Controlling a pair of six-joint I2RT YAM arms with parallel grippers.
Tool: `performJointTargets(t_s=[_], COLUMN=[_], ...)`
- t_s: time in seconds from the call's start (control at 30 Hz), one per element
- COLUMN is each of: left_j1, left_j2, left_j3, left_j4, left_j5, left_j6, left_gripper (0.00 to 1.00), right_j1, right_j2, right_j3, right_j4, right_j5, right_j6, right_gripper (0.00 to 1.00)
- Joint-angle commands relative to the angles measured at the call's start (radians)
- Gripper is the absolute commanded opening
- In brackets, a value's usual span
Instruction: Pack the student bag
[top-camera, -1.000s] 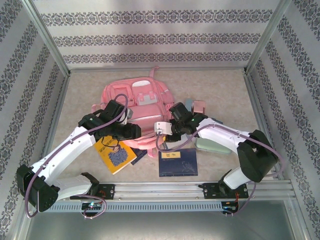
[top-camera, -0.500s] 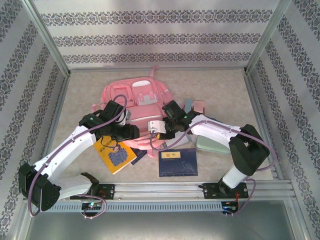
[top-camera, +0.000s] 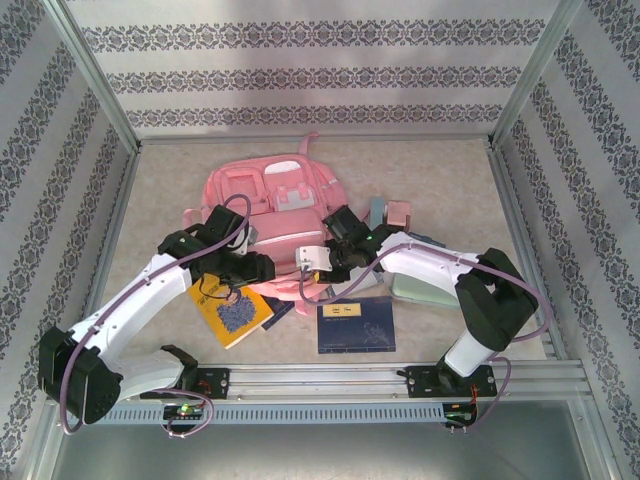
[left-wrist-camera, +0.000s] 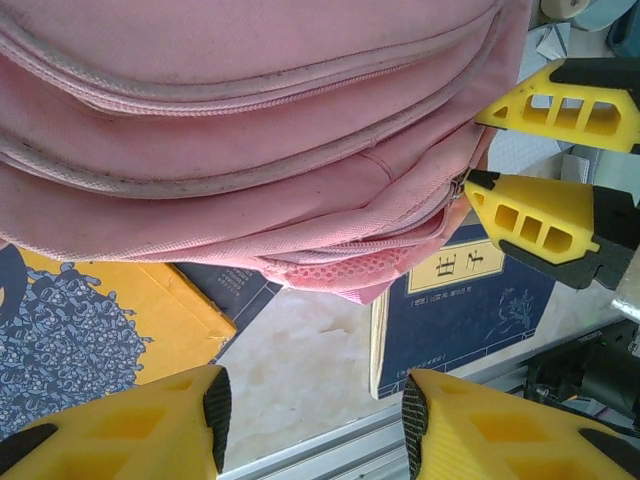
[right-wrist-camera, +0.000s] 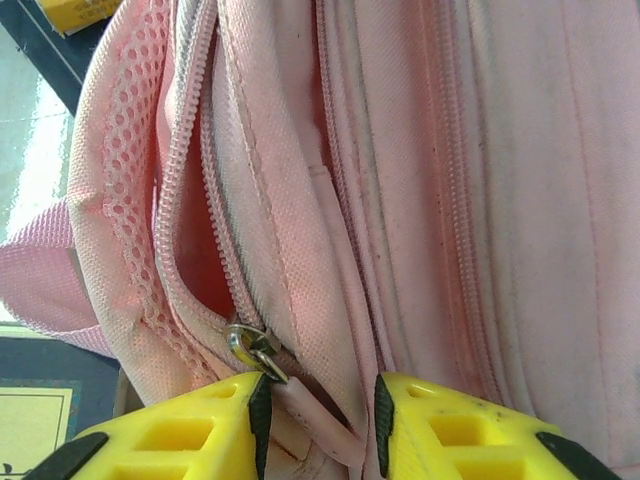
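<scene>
The student bag (top-camera: 275, 195) lies flat in the middle of the table (top-camera: 450, 175), front pockets up and its top loop pointing to the far side. Its near edge hangs over the books in front of it.

On the near right corner of the bag a zip stands partly open, with pink mesh beside the gap. A metal slider (right-wrist-camera: 255, 345) sits at the end of this zip, and a pink pull tab (right-wrist-camera: 315, 425) hangs from it. The right gripper (right-wrist-camera: 318, 400) is at this corner with its jaws narrow, one on each side of the tab. They do not press on the tab yet.

The left gripper (left-wrist-camera: 315, 400) hovers just left of the right one, over the near edge of the bag. Its jaws are moderately wide and hold nothing; bare table and a book edge show between them.

A yellow book (top-camera: 232, 312) lies near and left of the bag, its far corner tucked under the pink fabric. A dark blue book (top-camera: 356, 325) with a pale label lies near and right, just beside the bag's corner. Another dark cover (left-wrist-camera: 232, 285) peeks out between the yellow book and the bag. A pale green case (top-camera: 418, 290) rests on the right under the right arm, and a small pink item (top-camera: 400, 212) sits just beside the bag's right side.
</scene>
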Motion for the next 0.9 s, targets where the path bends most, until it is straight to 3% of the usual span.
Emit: performJointTargets(t_s=[0.0,0.1,0.27,0.43,0.67,0.87], left_j1=[0.016,0.015,0.016,0.020,0.054,0.077], left_j2=[-0.015,0.006,0.033,-0.020,-0.101,-0.079], left_j3=[-0.009,-0.007,-0.002,-0.036,-0.214,-0.285], left_j4=[0.020,0.014,-0.004,0.020,0.246,0.386], left_j5=[-0.002,-0.039,-0.112,-0.170,-0.128,-0.151], left_j6=[0.005,0.002,-0.109,-0.341,-0.704,-0.801], left_gripper=[0.50,0.54,0.64,0.68,0.69,0.65], right_j1=[0.024,0.048,0.062,0.073,0.105,0.115], right_j2=[0.001,0.028,0.047,0.021,-0.020,-0.053], right_j3=[-0.033,-0.038,0.013,0.011,-0.014,-0.033], right_j4=[-0.026,-0.009,-0.033,-0.034,-0.029,-0.041], right_j5=[0.043,0.116,0.174,0.172,0.185,0.183], right_j6=[0.009,0.003,0.058,0.111,0.160,0.180], right_gripper=[0.34,0.26,0.00,0.00,0.00,0.00])
